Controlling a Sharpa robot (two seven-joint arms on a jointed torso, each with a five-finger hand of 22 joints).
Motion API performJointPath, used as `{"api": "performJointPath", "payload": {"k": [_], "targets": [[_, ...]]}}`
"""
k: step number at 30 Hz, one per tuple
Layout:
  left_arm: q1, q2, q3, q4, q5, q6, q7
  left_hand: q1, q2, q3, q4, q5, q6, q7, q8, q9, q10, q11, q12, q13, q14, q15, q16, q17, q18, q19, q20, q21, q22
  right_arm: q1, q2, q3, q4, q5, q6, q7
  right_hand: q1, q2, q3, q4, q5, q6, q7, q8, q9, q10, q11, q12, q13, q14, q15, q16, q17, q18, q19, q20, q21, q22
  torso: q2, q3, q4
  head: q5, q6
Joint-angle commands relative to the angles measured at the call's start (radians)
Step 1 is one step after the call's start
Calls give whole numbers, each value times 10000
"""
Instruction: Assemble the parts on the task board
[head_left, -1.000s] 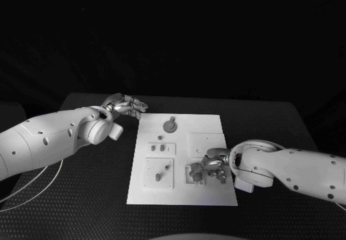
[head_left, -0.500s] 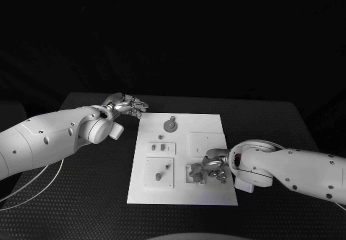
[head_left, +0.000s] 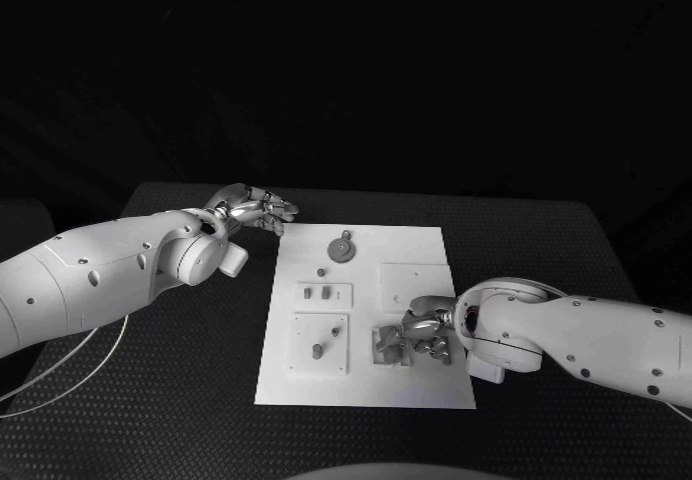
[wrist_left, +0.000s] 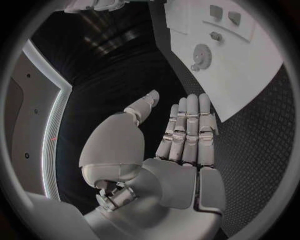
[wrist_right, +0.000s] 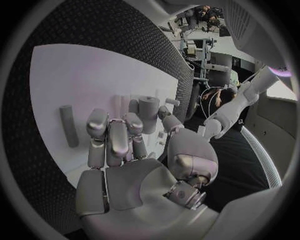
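The white task board (head_left: 361, 385) lies mid-table with grey parts on it: a round gear (head_left: 340, 250) at the far end, two short pegs (head_left: 325, 293) in a small plate, and two pegs (head_left: 317, 351) in a square plate. My right hand (head_left: 428, 335) is held above the board's near right area at a grey fixture (head_left: 387, 345). In the right wrist view its fingers (wrist_right: 115, 137) and thumb close around an upright grey cylinder (wrist_right: 149, 112). My left hand (head_left: 257, 210) hovers off the board's far left corner, fingers (wrist_left: 187, 130) straight, holding nothing.
A loose peg (wrist_right: 67, 125) lies flat on the board beside my right hand. The gear (wrist_left: 201, 52) and the board (wrist_left: 250, 75) lie ahead of my left hand. Black matting (head_left: 159, 380) surrounds the board, and a thin cable (head_left: 72, 375) hangs under my left arm.
My right hand has shifted slightly over the fixture, staying on the same spot. My left hand has barely moved.
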Motion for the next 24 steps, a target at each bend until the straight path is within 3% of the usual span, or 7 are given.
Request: {"api": "performJointPath", "payload": {"k": [1, 24], "targets": [[32, 12, 6, 30, 50, 142, 50, -99, -33, 1, 70, -45, -71, -30, 69, -10, -66, -28, -25, 5, -19, 60, -39, 14, 113, -9, 94, -48, 16, -41, 20, -33, -15, -131, 171, -22, -39, -40, 3, 56, -30, 14, -14, 12, 42, 24, -36, -58, -5, 0, -44, -11, -13, 1144, 69, 26, -37, -8, 1, 1, 0, 3, -2], [32, -1, 6, 28, 50, 140, 43, -98, -39, 0, 75, -45, -76, -28, 69, -12, -68, -28, -25, 5, -20, 60, -44, 20, 113, -10, 94, -52, 19, -57, 67, -54, -94, -193, -30, 8, -39, -40, 3, 56, -30, 14, -14, 12, 42, 24, -36, -58, -5, 0, -44, -11, -13, 1144, 69, 26, -37, -8, -1, 5, -6, 39, -27]]}}
